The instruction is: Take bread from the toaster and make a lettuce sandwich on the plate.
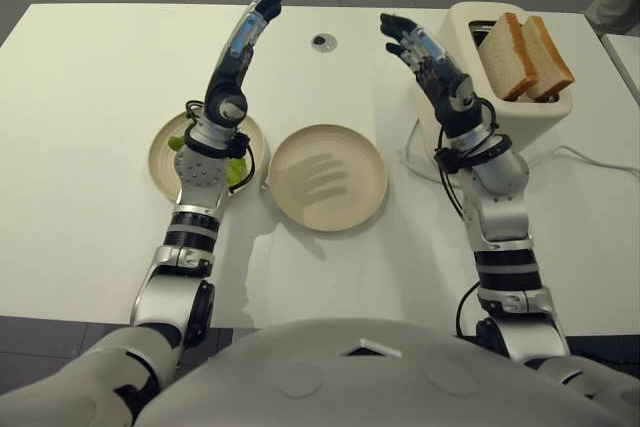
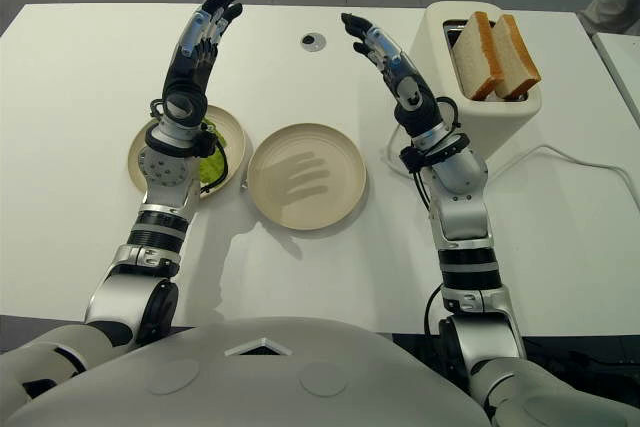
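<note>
- Left hand (image 1: 262,7) raised beyond lettuce (image 2: 213,162), fingers straight, holding nothing.
- Right hand (image 1: 415,47) beside toaster (image 1: 462,19), fingers spread, holding nothing.
- Bread (image 1: 522,55) upright in toaster slots.

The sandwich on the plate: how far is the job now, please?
Nothing looks done: both bread slices stand in the toaster, the plate is bare, the lettuce lies in its dish. Nothing in hand: left hand and right hand are open above the table. Everything is left.
</note>
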### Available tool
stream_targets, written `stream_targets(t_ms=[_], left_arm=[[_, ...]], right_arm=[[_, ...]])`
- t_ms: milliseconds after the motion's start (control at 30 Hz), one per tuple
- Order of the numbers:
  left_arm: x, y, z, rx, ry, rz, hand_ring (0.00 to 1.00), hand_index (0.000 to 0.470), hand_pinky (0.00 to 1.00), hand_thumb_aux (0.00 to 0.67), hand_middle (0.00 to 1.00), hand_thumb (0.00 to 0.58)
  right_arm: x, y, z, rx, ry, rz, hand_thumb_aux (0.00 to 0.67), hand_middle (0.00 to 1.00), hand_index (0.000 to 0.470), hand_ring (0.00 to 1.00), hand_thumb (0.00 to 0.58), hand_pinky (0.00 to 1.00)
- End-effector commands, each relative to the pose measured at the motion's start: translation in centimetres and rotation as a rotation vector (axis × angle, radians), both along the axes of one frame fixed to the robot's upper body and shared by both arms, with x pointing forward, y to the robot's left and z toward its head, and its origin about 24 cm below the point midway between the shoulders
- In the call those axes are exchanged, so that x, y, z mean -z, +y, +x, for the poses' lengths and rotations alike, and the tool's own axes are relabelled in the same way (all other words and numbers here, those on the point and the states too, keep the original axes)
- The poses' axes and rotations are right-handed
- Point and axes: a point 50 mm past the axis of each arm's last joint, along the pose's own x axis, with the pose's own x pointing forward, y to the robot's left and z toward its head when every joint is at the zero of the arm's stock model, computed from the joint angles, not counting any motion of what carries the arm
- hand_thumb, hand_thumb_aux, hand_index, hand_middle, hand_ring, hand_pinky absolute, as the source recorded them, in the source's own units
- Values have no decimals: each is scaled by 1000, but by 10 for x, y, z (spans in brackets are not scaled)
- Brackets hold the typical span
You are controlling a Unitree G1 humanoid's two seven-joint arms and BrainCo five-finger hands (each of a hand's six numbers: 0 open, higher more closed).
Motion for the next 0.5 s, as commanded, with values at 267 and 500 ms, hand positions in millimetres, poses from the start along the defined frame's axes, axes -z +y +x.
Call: stream_targets(t_ms=[267,500], left_arm=[[2,-2,-3,-11,-10,76,0,0,0,0,0,0],[2,-1,-3,-13,-11,76,0,0,0,0,0,0]], right_arm=[[-10,-4,4,78,-83,103,0,0,0,0,0,0],[-23,-12,-2,132,-182,61,0,0,0,0,0,0]])
